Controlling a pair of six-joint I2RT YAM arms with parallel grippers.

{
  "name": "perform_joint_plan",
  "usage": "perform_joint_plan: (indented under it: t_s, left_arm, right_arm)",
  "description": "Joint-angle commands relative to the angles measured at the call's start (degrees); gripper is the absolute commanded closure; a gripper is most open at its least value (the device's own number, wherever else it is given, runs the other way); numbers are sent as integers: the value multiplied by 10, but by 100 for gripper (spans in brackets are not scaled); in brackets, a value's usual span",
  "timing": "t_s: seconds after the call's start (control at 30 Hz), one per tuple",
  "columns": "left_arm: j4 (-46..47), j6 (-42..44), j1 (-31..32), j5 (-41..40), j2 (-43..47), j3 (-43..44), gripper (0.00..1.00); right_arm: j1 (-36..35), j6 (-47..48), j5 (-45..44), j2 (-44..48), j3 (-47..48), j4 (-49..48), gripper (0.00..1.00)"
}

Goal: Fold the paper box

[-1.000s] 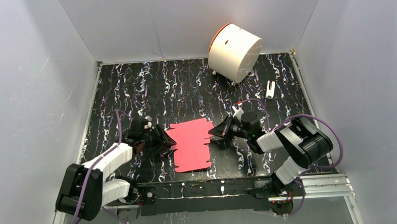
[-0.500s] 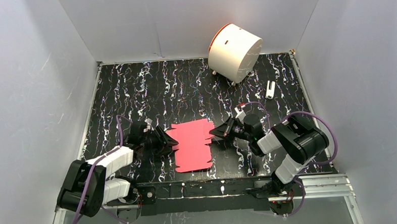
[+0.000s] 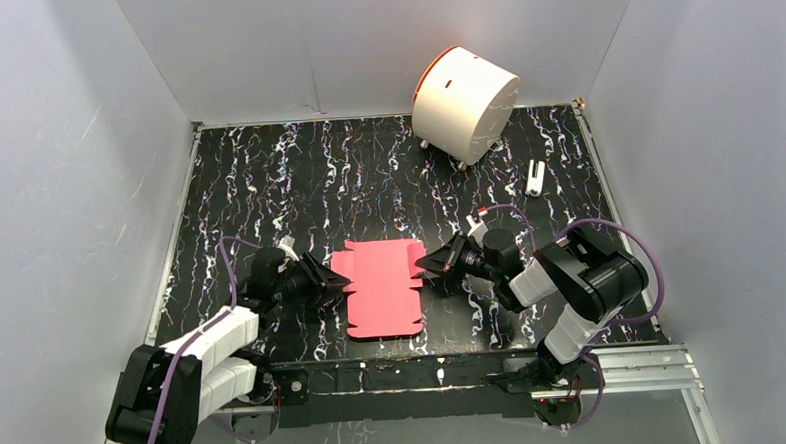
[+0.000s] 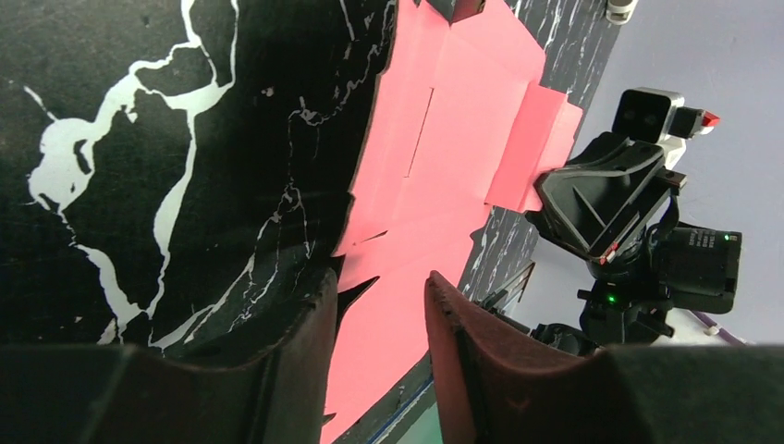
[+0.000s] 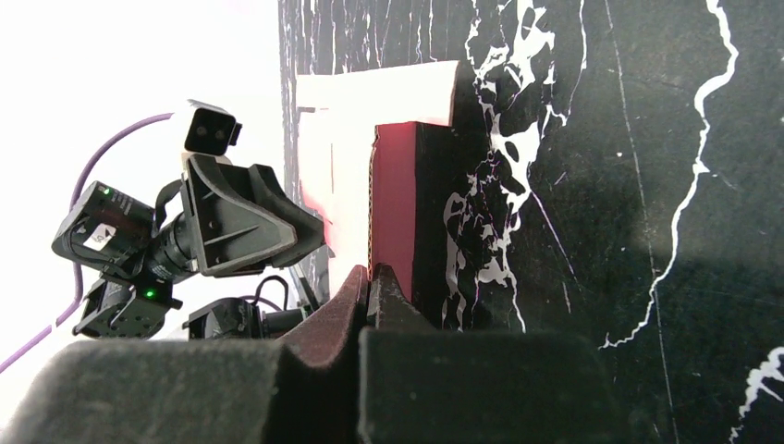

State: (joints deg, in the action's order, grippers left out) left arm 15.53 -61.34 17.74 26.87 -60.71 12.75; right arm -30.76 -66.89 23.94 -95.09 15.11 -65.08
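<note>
The paper box is a flat pink-red die-cut sheet on the black marbled table, between both arms. My left gripper is at its left edge. In the left wrist view the sheet runs away from the left gripper, whose jaws stand apart with the sheet's notched edge in the gap, untouched. My right gripper is at the sheet's right edge. In the right wrist view the right gripper is shut on a flap that stands upright off the table.
A large white cylinder with an orange rim lies on its side at the back right. A small white part sits near the right wall. Grey walls close in three sides, and a metal rail runs along the near edge.
The sheet's jagged right tabs have been lifted, but its right edge still looks notched from above. The left gripper's jaws have narrowed around the left edge. The left arm shifted slightly.
</note>
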Motion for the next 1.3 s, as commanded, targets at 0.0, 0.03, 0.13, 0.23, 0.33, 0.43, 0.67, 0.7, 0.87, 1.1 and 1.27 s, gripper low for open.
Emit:
perform_joint_plan:
  t_s: [0.0, 0.03, 0.13, 0.23, 0.33, 0.43, 0.67, 0.7, 0.87, 1.1, 1.27]
  left_arm:
    - [51, -15, 2, 19, 13, -6, 65]
    - [62, -18, 1, 23, 13, -9, 67]
    - [84, -23, 2, 30, 12, -14, 72]
    - [74, -14, 2, 26, 11, -8, 77]
    - [42, 10, 2, 15, 9, 7, 79]
    - [29, 21, 2, 10, 8, 13, 81]
    - [34, 30, 3, 9, -3, 20, 87]
    - [34, 30, 3, 9, -5, 21, 87]
    - [40, 30, 3, 13, -12, 22, 87]
    - [38, 36, 3, 15, -20, 28, 85]
    - [44, 36, 5, 20, -28, 28, 83]
  right_arm:
    - [-5, -2, 14, 2, 5, -27, 100]
    - [-5, -2, 14, 1, 4, -27, 100]
    - [-5, -5, 11, -2, 2, -31, 100]
    - [-5, -2, 8, -5, 2, -26, 100]
    - [-5, 5, 8, -10, 5, -17, 100]
    - [-5, 15, 5, -12, 6, -8, 100]
    - [-7, 64, -29, 14, 12, 91, 75]
    - [-7, 72, -34, 19, 14, 103, 72]
    - [-11, 97, -44, 23, 27, 136, 63]
    - [-17, 88, -41, -7, 33, 104, 62]
    - [-20, 73, -32, -39, 35, 67, 67]
